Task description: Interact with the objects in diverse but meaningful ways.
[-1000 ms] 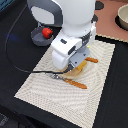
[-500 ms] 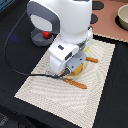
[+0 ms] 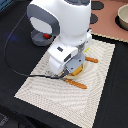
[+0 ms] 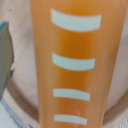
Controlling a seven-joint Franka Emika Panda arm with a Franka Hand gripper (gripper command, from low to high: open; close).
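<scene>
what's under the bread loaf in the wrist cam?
The golden scored bread loaf fills the wrist view; a round tan plate shows past both its sides, so it seems to lie on that. Anything directly beneath the loaf is covered. A grey gripper finger shows at the left edge.

Work surface: black tabletop (image 3: 15,30). A cream woven placemat (image 3: 95,90) lies flat on it, set at an angle, with the dark table showing on all sides. On the mat: two orange utensil handles, one (image 3: 76,84) toward the near edge, one (image 3: 91,60) toward the exterior view's right. A grey pan (image 3: 40,37) holding a red tomato (image 3: 46,36) sits off the mat's far corner.
</scene>
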